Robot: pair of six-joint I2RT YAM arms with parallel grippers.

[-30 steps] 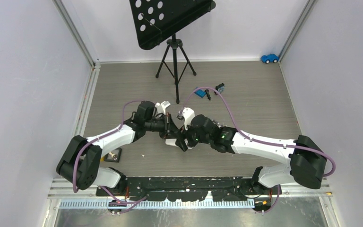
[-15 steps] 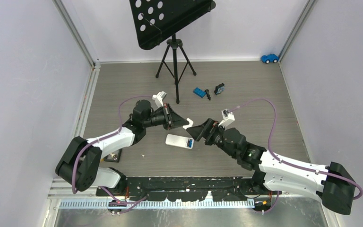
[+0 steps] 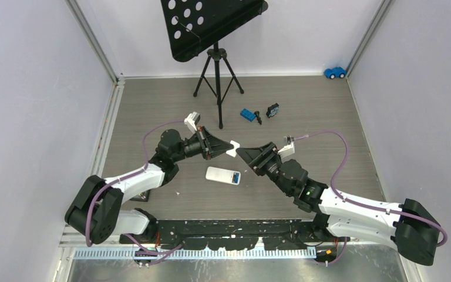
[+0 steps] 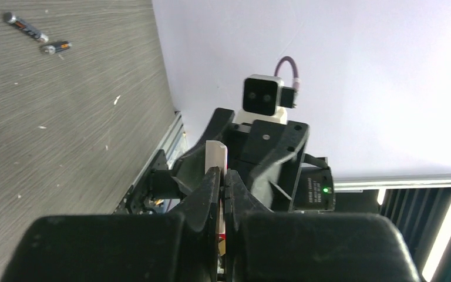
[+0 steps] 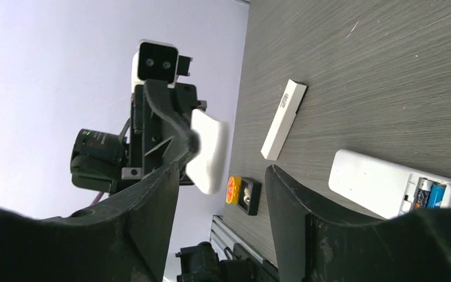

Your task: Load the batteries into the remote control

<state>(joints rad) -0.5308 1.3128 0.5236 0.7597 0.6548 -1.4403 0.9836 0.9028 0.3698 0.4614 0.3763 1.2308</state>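
Note:
The white remote control (image 3: 220,174) lies flat on the table with its battery bay open at its right end. A blue cell and a silvery cell (image 5: 431,192) sit in the bay of the remote (image 5: 376,183). My left gripper (image 3: 226,147) is shut on a thin white cover plate (image 3: 233,149), held in the air above the remote; the plate shows edge-on between the fingers (image 4: 216,158). My right gripper (image 3: 248,154) is open and empty, facing the plate (image 5: 208,150) just to its right. Two loose batteries (image 4: 35,36) lie on the table.
A music stand's tripod (image 3: 217,76) stands at the back centre. A blue toy brick (image 3: 247,114) and a black-and-blue block (image 3: 272,110) lie behind the grippers. A blue toy car (image 3: 335,72) sits in the far right corner. A white bar (image 5: 283,120) and a yellow-and-black block (image 5: 243,194) lie near the left arm.
Both grippers left the remote. The left rose and moved back with the white plate. The right arm rose, turned and now faces the plate, jaws open.

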